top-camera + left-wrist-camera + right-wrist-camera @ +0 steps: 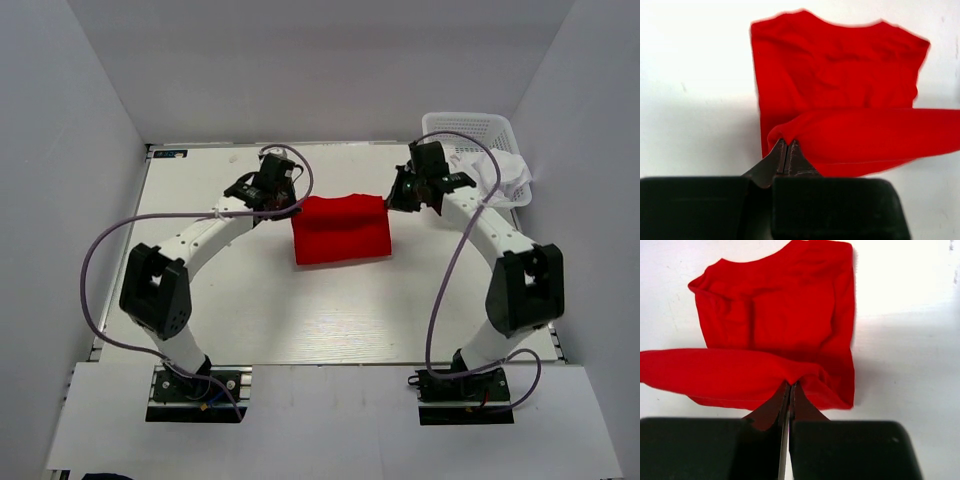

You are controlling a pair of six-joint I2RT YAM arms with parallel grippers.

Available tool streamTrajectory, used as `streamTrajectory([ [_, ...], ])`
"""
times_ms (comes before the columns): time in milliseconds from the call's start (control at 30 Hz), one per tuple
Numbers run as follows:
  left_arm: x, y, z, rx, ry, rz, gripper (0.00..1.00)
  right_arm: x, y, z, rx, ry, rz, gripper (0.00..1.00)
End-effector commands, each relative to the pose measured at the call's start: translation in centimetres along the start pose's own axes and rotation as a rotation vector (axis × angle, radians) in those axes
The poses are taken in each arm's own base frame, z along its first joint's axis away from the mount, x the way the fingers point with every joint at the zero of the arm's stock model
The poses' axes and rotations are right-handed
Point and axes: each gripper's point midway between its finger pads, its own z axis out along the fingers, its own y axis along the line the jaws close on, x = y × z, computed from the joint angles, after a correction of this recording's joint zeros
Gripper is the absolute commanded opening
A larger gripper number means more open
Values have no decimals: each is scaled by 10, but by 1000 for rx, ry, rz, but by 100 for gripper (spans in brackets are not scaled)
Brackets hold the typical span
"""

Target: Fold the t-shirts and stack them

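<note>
The red t-shirt [341, 230] lies partly folded in the middle of the table, its near edge lifted between both grippers. My left gripper [293, 208] is shut on the near left corner of the red t-shirt [840, 90]; its fingertips [787, 145] pinch the cloth. My right gripper [392, 202] is shut on the near right corner of the red t-shirt [780, 325]; its fingertips [791, 386] pinch a fold. The raised edge hangs as a band above the lower layer. The white t-shirt [508, 172] hangs over the basket's rim at the far right.
A white plastic mesh basket [470, 128] stands at the far right corner of the table [330, 320]. Grey walls close in the left, back and right sides. Cables loop from both arms.
</note>
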Motion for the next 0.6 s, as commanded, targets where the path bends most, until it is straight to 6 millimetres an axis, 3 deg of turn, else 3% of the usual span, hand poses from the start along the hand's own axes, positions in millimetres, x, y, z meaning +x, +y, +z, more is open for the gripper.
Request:
streamTrajectory([
  [0,-33,15,9,-71,-65,-37,0,-32,10,8,-54,-26,-8,0],
  [33,-41,12,12,-75,-80,-39,0,-30,9,27,-48,6,-16,0],
  [100,-42,26,32,-118,-55,-53,0,-44,10,36,-50,-2,-9,0],
  [133,-50,21,35,-108,-71,-47,0,-54,9,56,-48,4,-3,0],
  [167,-55,25,43,-116,-76,-48,0,-55,8,65,-48,19,4,0],
  [200,-57,29,61,-129,-72,-45,0,-55,6,72,-39,36,11,0],
  [233,-64,24,72,-105,-91,-12,5,-69,-3,96,-19,27,27,0],
  [267,-65,25,83,-100,-84,7,26,-75,-1,104,-24,15,25,18],
  [300,-84,14,86,-82,-115,1,42,-84,-2,112,-30,-3,27,29],
  [333,-74,24,110,-115,-74,11,52,-83,-7,135,-39,14,34,34],
  [367,-81,23,115,-119,-87,33,81,-104,2,138,-78,-50,27,41],
  [400,-98,10,113,-80,-117,49,94,-108,5,143,-92,-55,36,45],
  [467,-107,9,113,-86,-140,75,100,-116,6,140,-92,-76,45,54],
  [500,-113,7,107,-77,-159,84,100,-118,7,132,-92,-89,45,67],
  [533,-117,3,102,-56,-175,81,100,-124,14,117,-100,-115,32,67],
  [567,-111,2,93,-29,-170,97,100,-104,7,126,-94,-99,20,67],
])
